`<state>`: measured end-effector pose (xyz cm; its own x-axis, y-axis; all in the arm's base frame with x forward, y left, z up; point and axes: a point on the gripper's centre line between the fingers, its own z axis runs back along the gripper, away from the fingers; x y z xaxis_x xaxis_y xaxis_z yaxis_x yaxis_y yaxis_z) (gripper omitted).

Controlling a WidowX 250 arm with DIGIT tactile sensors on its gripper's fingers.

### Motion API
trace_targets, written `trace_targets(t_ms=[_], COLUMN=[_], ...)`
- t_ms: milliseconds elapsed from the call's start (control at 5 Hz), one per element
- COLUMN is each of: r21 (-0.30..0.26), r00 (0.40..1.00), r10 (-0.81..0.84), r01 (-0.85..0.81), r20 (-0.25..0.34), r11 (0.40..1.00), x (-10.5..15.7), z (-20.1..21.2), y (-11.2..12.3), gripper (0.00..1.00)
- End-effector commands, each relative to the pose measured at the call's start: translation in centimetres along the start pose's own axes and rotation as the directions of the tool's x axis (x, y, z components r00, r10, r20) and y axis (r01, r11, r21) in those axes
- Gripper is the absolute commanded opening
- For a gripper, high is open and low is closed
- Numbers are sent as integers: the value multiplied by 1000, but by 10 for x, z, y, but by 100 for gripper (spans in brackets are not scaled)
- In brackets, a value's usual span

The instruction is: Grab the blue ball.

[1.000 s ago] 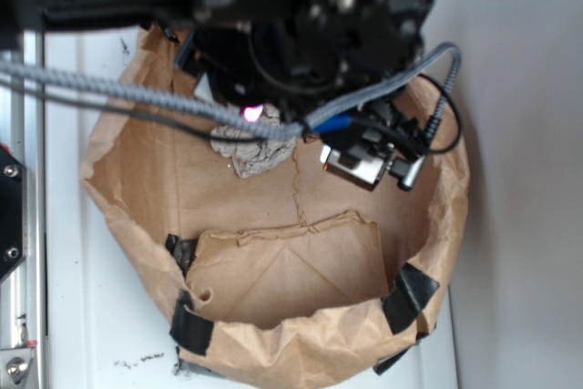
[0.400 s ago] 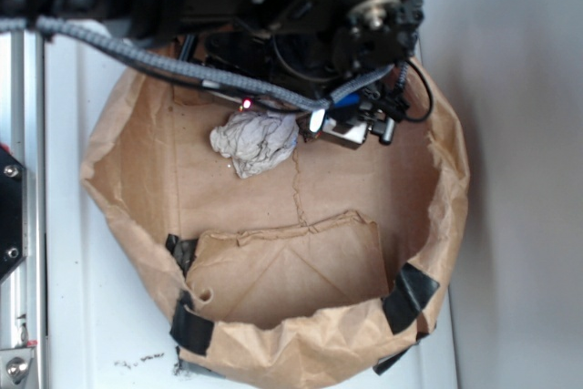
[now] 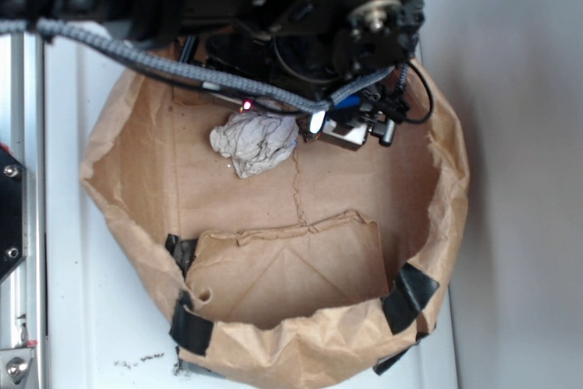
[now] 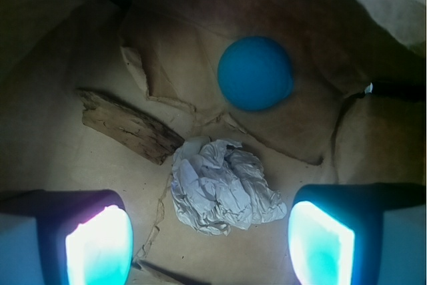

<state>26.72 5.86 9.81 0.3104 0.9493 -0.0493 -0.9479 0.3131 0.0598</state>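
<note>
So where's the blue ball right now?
In the wrist view the blue ball lies on the paper bag floor, upper right of centre, just beyond the paper wad. The exterior view doesn't show it.

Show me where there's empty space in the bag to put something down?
The bag floor is bare between the paper wad and the folded flap. It's crowded up by the arm, around the wad, blue ball and wood scrap.
</note>
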Motion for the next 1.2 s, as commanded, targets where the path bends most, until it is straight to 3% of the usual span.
trace_targets(t_ms=[0,200,600,800,1000], r21=[-81,-72,-101,-128,-177], r00=[987,978,971,970,939], r10=[158,177,198,165,169], r01=[-156,-170,-185,-143,-119], r20=[19,111,133,180,298], r11=[984,983,977,981,977], x=[18,18,43,45,43], z=[-8,-15,-1,5,1], y=[6,10,18,19,13], gripper=[100,100,100,100,100])
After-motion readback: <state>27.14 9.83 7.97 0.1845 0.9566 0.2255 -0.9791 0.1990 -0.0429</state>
